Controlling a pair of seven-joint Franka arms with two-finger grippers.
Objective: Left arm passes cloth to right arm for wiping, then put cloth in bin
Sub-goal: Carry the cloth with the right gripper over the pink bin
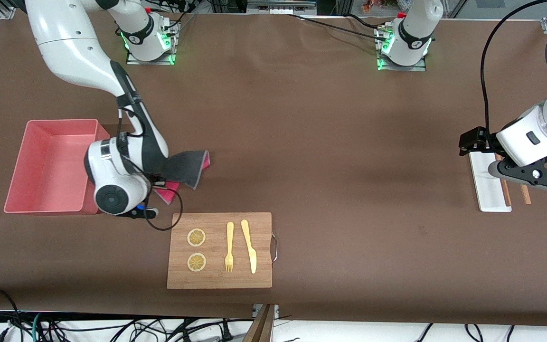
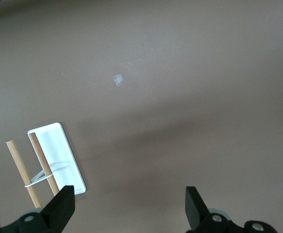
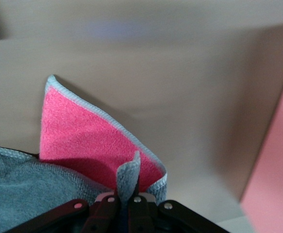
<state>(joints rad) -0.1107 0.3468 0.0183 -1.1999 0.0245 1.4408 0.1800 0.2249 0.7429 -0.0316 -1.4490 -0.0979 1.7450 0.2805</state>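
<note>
The cloth [image 1: 185, 167], dark grey with a pinkish-red face, hangs from my right gripper between the pink bin [image 1: 50, 164] and the wooden board [image 1: 220, 250]. My right gripper [image 1: 157, 183] is shut on a fold of the cloth [image 3: 97, 141], beside the bin's wall toward the table middle. In the right wrist view its fingers [image 3: 113, 203] pinch a grey edge, and the bin [image 3: 272, 179] shows at one side. My left gripper [image 1: 537, 175] is open and empty over the small white tray [image 1: 487, 183] at the left arm's end of the table. Its fingertips [image 2: 63, 206] are wide apart above bare table.
The wooden board carries two lemon slices [image 1: 196, 237], a yellow fork [image 1: 229, 247] and a yellow knife [image 1: 249, 246]. The white tray [image 2: 56, 155] has two wooden sticks [image 2: 22, 172] beside it. A black cable [image 1: 159, 223] hangs under the right wrist.
</note>
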